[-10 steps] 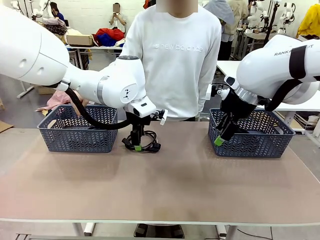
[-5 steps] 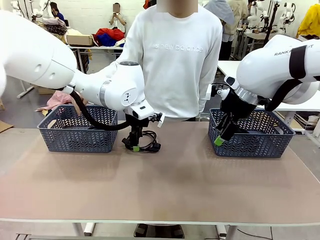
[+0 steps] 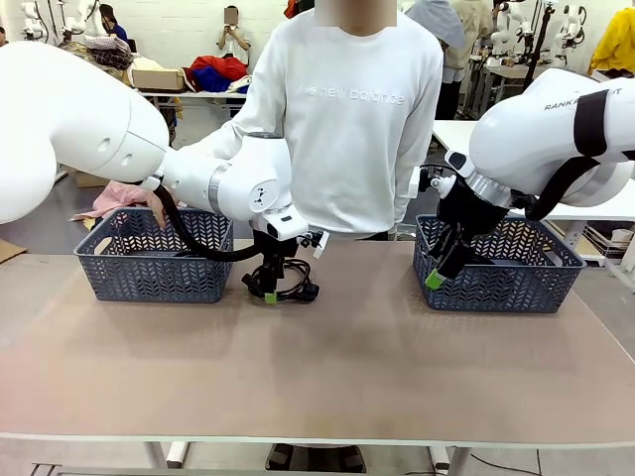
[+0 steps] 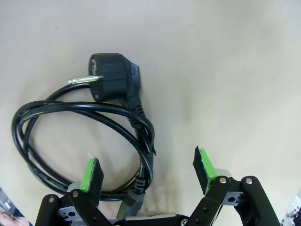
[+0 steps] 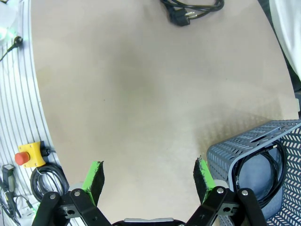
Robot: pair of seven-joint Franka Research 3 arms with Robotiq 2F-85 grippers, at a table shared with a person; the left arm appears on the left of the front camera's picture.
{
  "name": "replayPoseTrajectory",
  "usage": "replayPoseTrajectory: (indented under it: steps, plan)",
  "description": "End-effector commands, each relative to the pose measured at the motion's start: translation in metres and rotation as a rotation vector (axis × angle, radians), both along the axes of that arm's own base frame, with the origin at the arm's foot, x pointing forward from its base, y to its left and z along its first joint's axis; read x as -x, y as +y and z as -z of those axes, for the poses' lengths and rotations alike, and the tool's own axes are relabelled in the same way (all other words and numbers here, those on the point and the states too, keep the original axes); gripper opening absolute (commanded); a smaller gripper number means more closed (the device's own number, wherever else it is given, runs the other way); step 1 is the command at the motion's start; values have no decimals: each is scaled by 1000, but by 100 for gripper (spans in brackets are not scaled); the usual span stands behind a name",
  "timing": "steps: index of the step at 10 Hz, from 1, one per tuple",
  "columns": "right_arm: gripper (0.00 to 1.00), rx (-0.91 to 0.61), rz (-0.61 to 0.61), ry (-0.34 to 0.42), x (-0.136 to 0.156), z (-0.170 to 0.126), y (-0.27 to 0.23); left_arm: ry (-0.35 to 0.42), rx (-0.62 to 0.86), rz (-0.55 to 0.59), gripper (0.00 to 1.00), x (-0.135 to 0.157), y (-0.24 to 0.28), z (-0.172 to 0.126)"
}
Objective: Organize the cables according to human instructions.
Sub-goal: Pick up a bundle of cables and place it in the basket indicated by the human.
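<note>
Left end effector (image 4: 147, 169) spread wide, low over a coiled black cable (image 4: 84, 136) lying on the worktop (image 3: 327, 367) in front of the person (image 3: 347, 119); coil strands pass between the green pads, plug (image 4: 113, 77) beyond. Right end effector (image 5: 148, 175) also spread, holding nothing, beside the right basket (image 3: 496, 273), which has a cable (image 5: 265, 174) inside. Left basket (image 3: 154, 258) sits further left.
</note>
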State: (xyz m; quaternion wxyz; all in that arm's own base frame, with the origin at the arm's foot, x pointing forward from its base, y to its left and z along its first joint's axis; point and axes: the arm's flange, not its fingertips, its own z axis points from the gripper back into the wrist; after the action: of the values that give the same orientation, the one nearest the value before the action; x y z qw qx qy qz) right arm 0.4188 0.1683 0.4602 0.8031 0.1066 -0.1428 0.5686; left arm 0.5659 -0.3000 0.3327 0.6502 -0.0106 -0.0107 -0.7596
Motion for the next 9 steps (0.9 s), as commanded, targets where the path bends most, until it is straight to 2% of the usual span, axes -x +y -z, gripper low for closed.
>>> replayPoseTrajectory:
  steps: [1, 9]
  plan:
    - [100, 1, 1, 2, -1, -3, 1, 40, -12, 35, 100, -2, 3, -7]
    - [100, 1, 1, 2, -1, -3, 1, 92, 5, 29, 100, 16, 15, 9]
